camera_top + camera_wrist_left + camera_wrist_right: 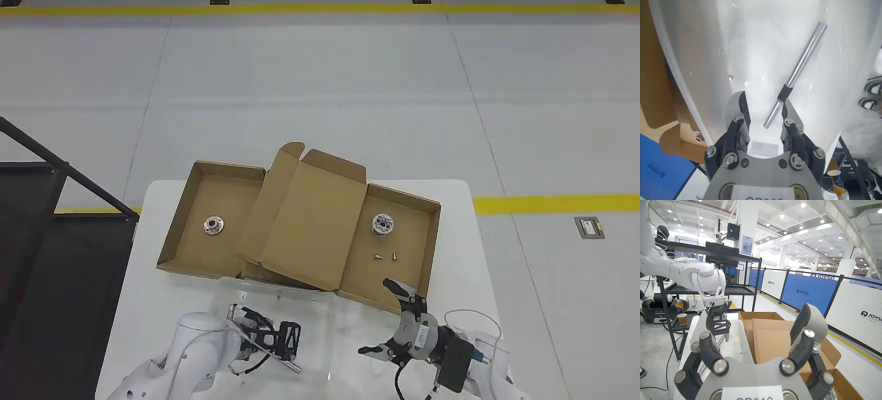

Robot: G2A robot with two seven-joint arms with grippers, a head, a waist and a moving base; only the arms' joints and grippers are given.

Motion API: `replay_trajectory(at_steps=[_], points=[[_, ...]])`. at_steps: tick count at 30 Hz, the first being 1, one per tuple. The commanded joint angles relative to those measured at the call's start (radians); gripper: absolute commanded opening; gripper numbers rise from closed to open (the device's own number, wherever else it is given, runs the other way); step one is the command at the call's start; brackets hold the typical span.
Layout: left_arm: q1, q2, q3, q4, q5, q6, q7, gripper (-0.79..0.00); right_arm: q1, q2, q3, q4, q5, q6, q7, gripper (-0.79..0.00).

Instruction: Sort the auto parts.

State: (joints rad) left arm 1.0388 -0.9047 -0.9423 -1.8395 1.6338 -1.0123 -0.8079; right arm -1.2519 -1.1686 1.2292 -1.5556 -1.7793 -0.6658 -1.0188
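Item: chrome metal rod with a black band (800, 62), lying flat in the translucent white plastic tub (696, 47) at lower centre of the top view, directly under the left gripper (763, 99), whose jaws are about half open and empty. Handling, as judged: descend squarely and close across the banded section, since the polished shaft may roll or slip. Right gripper (388, 318): lower right of the top view, jaws spread wide, nothing held.

Open room in the clear bin (757, 56) around the rod (802, 56); raised cardboard flap (305, 220) just beyond.
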Motion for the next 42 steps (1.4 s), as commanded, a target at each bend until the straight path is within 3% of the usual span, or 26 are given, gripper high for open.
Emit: replay_trajectory(at_steps=[1,4,7,10,16,21,26,32,37,42], points=[[-0.054,0.017,0.064,0.034,-0.024,0.0,0.0,-0.416,0.0,0.0,0.0,0.0,0.0,-0.001,0.0,0.0],[-0.132,0.039,0.148,0.082,-0.062,0.0,0.0,-0.308,0.0,0.0,0.0,0.0,0.0,-0.001,0.0,0.0],[-0.207,0.056,0.239,0.112,-0.123,0.0,0.0,-0.394,0.0,0.0,0.0,0.0,0.0,-0.001,0.0,0.0],[-0.28,0.072,0.324,0.139,-0.167,0.0,0.0,-0.419,0.0,0.0,0.0,0.0,0.0,-0.001,0.0,0.0],[-0.405,0.093,0.471,0.175,-0.245,0.0,0.0,-0.397,0.0,0.0,0.0,0.0,0.0,-0.001,0.0,0.0],[-0.481,0.099,0.562,0.192,-0.302,0.0,0.0,-0.317,0.0,0.0,0.0,0.0,0.0,-0.001,0.0,0.0],[-0.524,0.099,0.624,0.193,-0.359,0.029,-0.029,-0.203,0.0,0.0,0.0,0.0,0.0,-0.001,0.0,0.0],[-0.541,0.094,0.668,0.178,-0.424,0.108,-0.108,-0.16,0.0,0.0,0.0,0.0,0.0,-0.001,0.0,0.0],[-0.547,0.085,0.698,0.173,-0.43,0.17,-0.17,-0.194,0.0,0.0,0.0,0.0,0.0,-0.001,0.0,0.0],[-0.561,0.076,0.713,0.197,-0.454,0.177,-0.177,-0.286,0.0,0.0,0.0,0.0,0.0,-0.001,0.0,0.0]])
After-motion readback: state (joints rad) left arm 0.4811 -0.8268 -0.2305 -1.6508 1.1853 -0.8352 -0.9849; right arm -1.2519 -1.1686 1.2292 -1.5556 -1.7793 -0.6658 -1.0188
